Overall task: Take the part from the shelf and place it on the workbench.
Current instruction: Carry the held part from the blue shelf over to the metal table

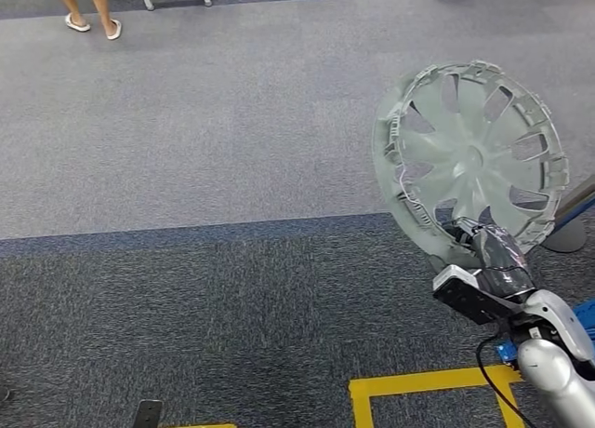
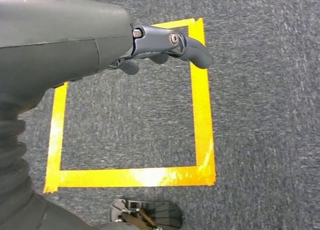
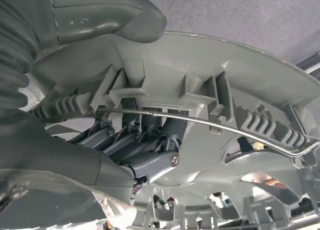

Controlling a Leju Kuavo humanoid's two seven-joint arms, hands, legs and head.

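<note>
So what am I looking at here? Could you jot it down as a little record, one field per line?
part: round grey plastic wheel cover with spoke-shaped cutouts, held up above the floor
right hand: right hand grips the cover's rim
left hand: left hand holds nothing, fingers partly curled, hanging over the floor
floor: grey carpet with a square outline of yellow tape
person: feet in light sandals at the far edge
workbench: cannot tell where it is

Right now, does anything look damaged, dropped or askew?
Nothing stands out. The right hand grips the round grey plastic wheel cover by its rim, intact as far as visible. The left hand hangs over yellow floor tape.
</note>
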